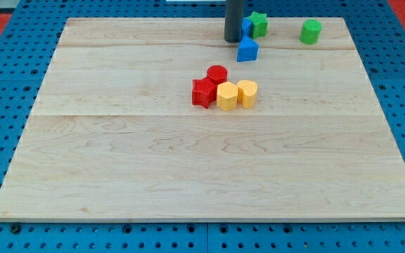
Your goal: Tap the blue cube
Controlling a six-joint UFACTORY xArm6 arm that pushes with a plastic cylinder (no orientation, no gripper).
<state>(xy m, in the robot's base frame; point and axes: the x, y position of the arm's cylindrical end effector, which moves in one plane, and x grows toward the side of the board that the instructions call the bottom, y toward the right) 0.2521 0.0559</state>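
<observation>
A blue triangle (247, 50) sits near the view's top, right of centre. My tip (233, 41) stands just up and to the left of it, a small gap away. A second blue block (248, 27) is partly hidden behind the rod, on its right side; its shape cannot be made out. A green star (259, 24) touches that block on its right.
A green cylinder (311, 31) stands at the view's top right. Below the blue triangle is a cluster: a red cylinder (217, 73), a red star (204, 92), a yellow hexagon (226, 96) and a yellow heart (247, 93). The wooden board (188, 169) has blue pegboard around it.
</observation>
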